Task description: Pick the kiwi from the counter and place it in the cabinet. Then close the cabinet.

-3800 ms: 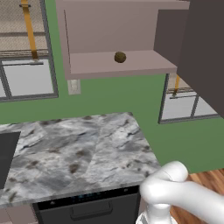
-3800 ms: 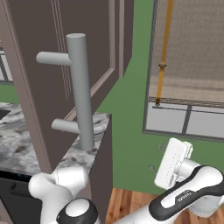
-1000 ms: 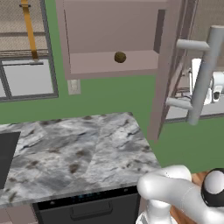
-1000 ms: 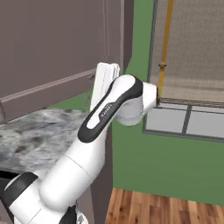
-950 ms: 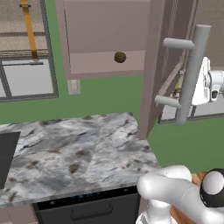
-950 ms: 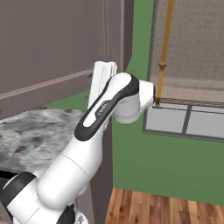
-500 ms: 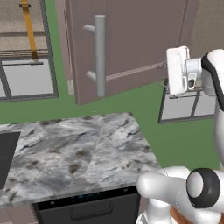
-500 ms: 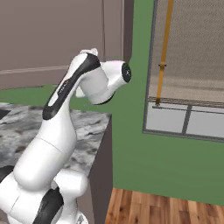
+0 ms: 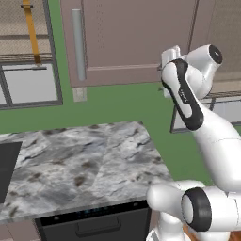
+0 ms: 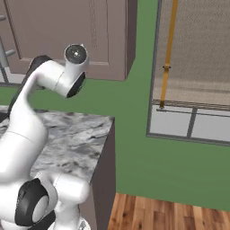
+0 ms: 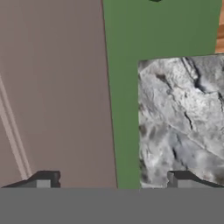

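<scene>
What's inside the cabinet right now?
You can't see inside. The cabinet door is swung shut, so only its flat mauve-brown front and the grey bar handle show. Anything on the shelf is covered by the door. The marbled counter sits below.

Even flat rendered light, soft faint shadows, no glare, slightly blurry

I see cabinet door now swung shut, kiwi no longer visible behind it. My arm has moved in against door's right edge.
</scene>
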Available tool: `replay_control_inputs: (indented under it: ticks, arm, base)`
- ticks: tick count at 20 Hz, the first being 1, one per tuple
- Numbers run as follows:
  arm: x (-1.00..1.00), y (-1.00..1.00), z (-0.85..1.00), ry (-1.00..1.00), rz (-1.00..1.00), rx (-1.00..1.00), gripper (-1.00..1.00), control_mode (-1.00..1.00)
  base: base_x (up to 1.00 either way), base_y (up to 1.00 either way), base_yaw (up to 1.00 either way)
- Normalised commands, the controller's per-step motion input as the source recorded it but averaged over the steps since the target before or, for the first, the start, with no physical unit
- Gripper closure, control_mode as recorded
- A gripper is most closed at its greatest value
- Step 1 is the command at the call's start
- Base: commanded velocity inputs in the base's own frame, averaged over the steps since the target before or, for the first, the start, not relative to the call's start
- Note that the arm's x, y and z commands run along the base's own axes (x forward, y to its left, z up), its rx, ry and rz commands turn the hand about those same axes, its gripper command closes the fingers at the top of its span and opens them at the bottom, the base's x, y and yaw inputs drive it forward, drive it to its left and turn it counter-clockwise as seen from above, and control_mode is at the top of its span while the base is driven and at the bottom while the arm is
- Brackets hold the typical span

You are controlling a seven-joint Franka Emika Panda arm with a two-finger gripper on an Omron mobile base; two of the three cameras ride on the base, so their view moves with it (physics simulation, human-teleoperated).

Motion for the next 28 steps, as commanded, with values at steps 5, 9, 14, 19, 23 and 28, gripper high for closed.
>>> replay_control_inputs:
  ticks: [5, 9, 14, 19, 23, 28]
  arm:
    - [1.00, 0.42, -1.00, 0.27, -0.54, -0.45, -1.00, -1.00]
    - [1.00, 0.37, -1.00, 0.25, -0.54, -0.49, -1.00, -1.00]
    - [0.96, 0.43, -0.93, 0.23, -0.50, -0.44, -1.00, -1.00]
    - [-0.03, 0.42, -0.05, 0.20, -0.13, -0.11, -1.00, -1.00]
    - [-0.69, 0.38, 0.18, 0.26, 0.09, 0.00, -1.00, -1.00]
    - [-1.00, 0.52, 0.02, 0.16, 0.32, 0.00, -1.00, -1.00]
  base:
    - [0.00, 0.00, 0.00]
    - [0.00, 0.00, 0.00]
    - [0.00, 0.00, 0.00]
    - [0.00, 0.00, 0.00]
    - [0.00, 0.00, 0.00]
    - [0.00, 0.00, 0.00]
